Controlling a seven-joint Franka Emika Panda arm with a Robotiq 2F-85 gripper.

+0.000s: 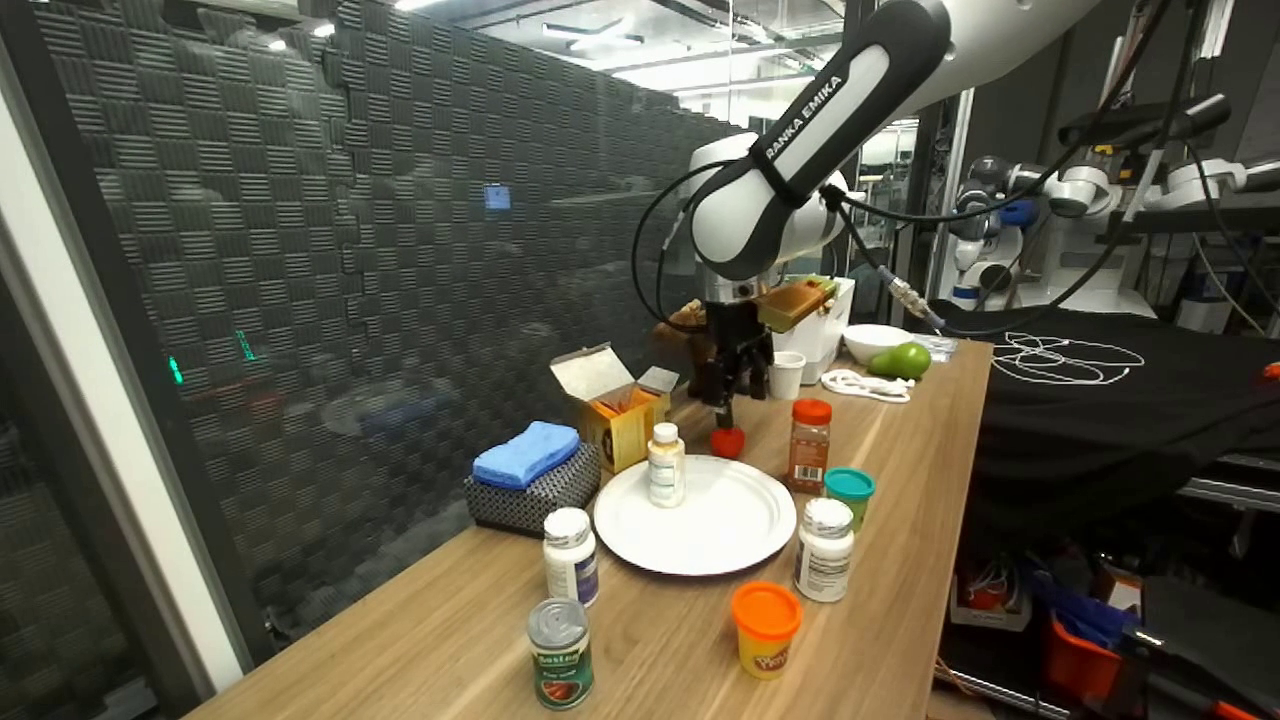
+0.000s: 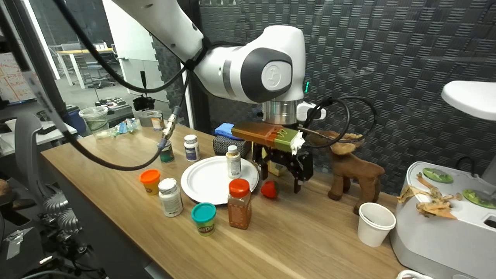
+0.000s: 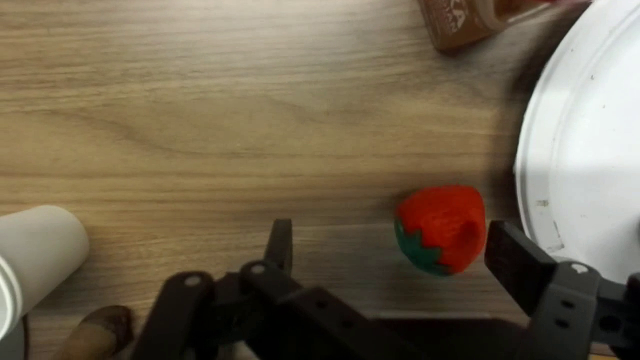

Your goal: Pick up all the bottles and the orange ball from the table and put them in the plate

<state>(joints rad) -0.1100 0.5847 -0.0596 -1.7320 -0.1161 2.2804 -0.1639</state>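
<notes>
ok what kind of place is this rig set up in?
Probably a robotics lab: the exterior views show other robot arms in the background, dark textured wall panels behind the setup, and a board with handwriting.

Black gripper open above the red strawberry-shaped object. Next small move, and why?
I'd probably nudge the black gripper slightly toward the round white plate before lowering: in the wrist view its jaws stand open, but the red strawberry-shaped object sits off-centre, close to the plate-side finger. Centring might keep that finger from landing on it.
</notes>
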